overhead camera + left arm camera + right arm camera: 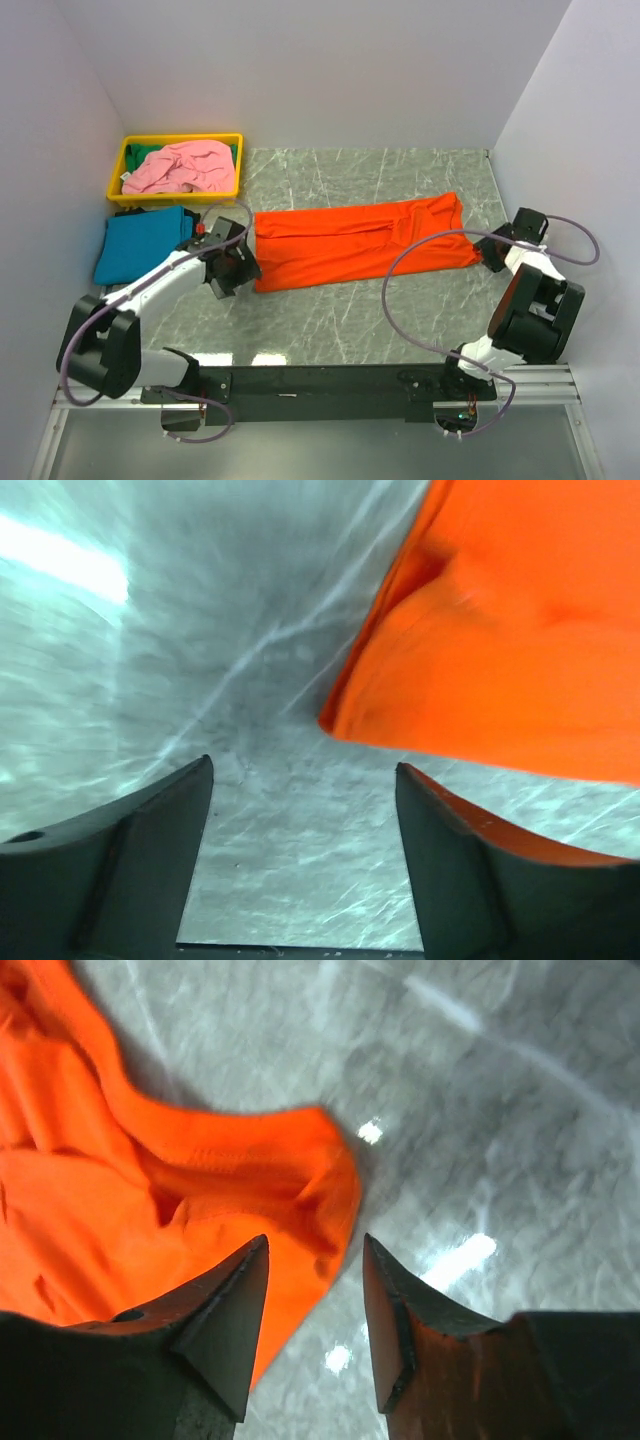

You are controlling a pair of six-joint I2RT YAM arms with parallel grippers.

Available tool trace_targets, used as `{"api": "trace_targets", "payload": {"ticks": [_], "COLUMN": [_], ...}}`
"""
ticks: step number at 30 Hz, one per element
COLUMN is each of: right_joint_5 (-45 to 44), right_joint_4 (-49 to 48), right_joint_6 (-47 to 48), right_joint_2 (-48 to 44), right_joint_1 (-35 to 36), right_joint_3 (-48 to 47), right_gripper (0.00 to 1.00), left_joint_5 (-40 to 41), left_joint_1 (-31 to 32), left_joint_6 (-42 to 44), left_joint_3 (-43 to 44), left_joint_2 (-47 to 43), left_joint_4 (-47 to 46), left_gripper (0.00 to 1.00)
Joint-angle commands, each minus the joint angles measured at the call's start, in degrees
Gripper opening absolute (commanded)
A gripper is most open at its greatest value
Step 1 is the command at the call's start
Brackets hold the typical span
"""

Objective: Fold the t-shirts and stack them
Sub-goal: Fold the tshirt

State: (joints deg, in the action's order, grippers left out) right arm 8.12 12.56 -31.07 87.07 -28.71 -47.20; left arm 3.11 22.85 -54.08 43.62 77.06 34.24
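Orange t-shirt (pixel 360 243) flat (long strip); left end effector (pixel 303 770) and right end effector (pixel 316 1245) open, empty, at its ends

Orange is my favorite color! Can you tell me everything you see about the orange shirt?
The orange shirt is bright, soft-looking cloth, folded into a long band with a few creases and a stitched hem at one corner. It lies flat on the marbled table, stretching left to right between the two arms. The left gripper is open just short of its left end, not holding it. The right gripper is open at its right corner; whether it touches the cloth is unclear.
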Motion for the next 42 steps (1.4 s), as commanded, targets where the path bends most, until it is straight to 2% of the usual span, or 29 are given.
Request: {"api": "trace_targets", "payload": {"ticks": [1, 4, 8, 11, 12, 15, 19, 21, 29, 35, 39, 42], "right_joint_5": [-5.82, -7.41, -5.41, -0.76, 0.05, 2.24, 3.31, 2.96, 1.28, 1.90, 2.78, 2.86], "right_joint_4": [2.03, 1.16, -1.30, -0.87, -1.04, -2.53, 0.27, 0.45, 3.43, 5.46, 10.46, 14.68], "right_joint_6": [1.89, 1.19, -0.04, -1.35, -1.71, -2.94, -1.45, -1.10, -0.22, 0.13, 1.80, 3.03], "right_joint_2": [-6.72, -11.73, -16.40, -15.09, -13.87, -11.84, -5.43, -2.97, 5.90, 14.60, 22.08, 27.53], "right_joint_1": [3.39, 6.29, 11.12, 13.32, 13.68, 14.65, 15.35, 15.35, 15.79, 16.93, 19.21, 20.97], "right_joint_3": [-0.44, 1.75, 4.57, 5.10, 5.27, 6.24, 2.83, 2.12, -5.26, -12.99, -24.39, -32.30], "right_gripper": [0.50, 0.51, 0.51, 0.50, 0.50, 0.47, 0.46, 0.45, 0.42, 0.42, 0.42, 0.42], "left_joint_5": [8.73, 13.84, 12.54, 11.65, 11.48, 9.63, 9.27, 10.07, 12.00, 11.83, 8.41, 4.29], "left_joint_1": [-0.17, -0.18, -0.18, -0.18, -0.18, -0.09, 1.22, 1.41, 1.41, 1.32, 1.41, 1.41], "left_joint_6": [2.75, 8.19, 15.66, 19.18, 20.85, 23.66, 25.69, 26.22, 25.09, 18.77, 14.81, 11.46], "left_joint_3": [7.17, 12.80, 20.25, 27.80, 29.67, 36.88, 45.84, 46.56, 44.20, 36.81, 30.40, 26.71], "left_joint_2": [-4.11, -3.06, 3.78, 12.74, 17.03, 24.68, 32.44, 35.08, 40.89, 40.19, 35.72, 32.82], "left_joint_4": [5.30, 4.09, -3.19, -4.35, -5.31, -6.72, -4.98, -5.23, -5.85, -3.75, -3.75, -1.55], "left_gripper": [0.80, 0.81, 0.79, 0.75, 0.72, 0.65, 0.60, 0.56, 0.52, 0.47, 0.45, 0.47]}}
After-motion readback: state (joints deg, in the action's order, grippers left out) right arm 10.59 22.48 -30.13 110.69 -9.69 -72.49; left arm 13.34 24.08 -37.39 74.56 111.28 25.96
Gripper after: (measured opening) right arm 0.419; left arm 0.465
